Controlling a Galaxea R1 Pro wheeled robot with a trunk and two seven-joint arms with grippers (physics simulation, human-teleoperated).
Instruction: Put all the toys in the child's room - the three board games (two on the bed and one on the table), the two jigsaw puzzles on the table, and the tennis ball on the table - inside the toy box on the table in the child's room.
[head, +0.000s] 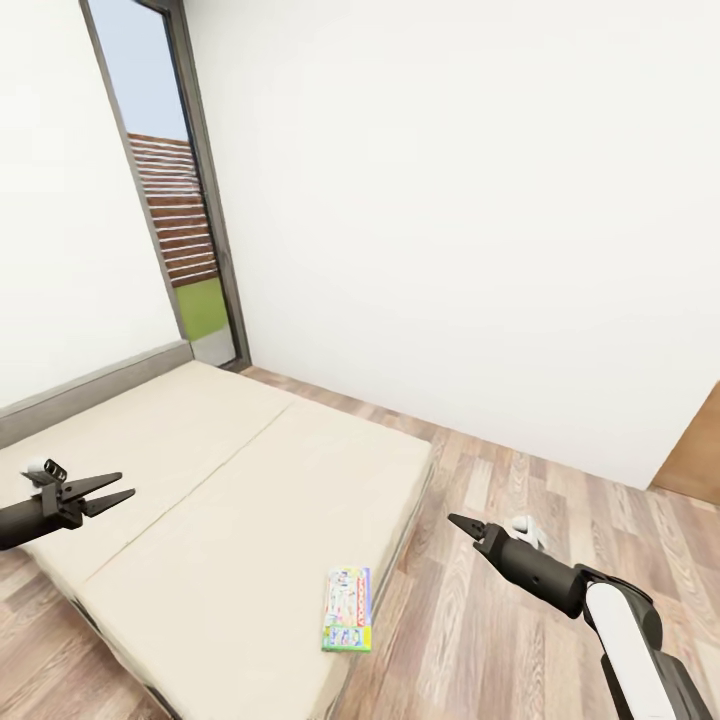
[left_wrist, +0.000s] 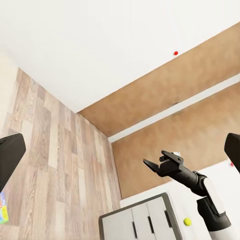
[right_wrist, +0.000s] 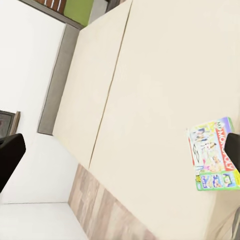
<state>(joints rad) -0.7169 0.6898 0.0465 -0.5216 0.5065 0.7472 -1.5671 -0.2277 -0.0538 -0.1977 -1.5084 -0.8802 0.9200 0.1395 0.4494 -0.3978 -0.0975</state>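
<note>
1 board game (head: 347, 609) lies flat on the bed (head: 230, 480), near its foot-end corner; green edges, red lettered band (letters read MONOPOLY). 1 tennis ball (left_wrist: 187, 221) rests on the table (left_wrist: 150, 215), whose white drawers face the left wrist camera. Cream cover, grey headboard (head: 90, 385), white walls, wood-plank floor (head: 520, 520), brown door. Left gripper (head: 108, 490): fingers apart, empty. Right gripper (head: 462, 524): fingers apart, empty.
</note>
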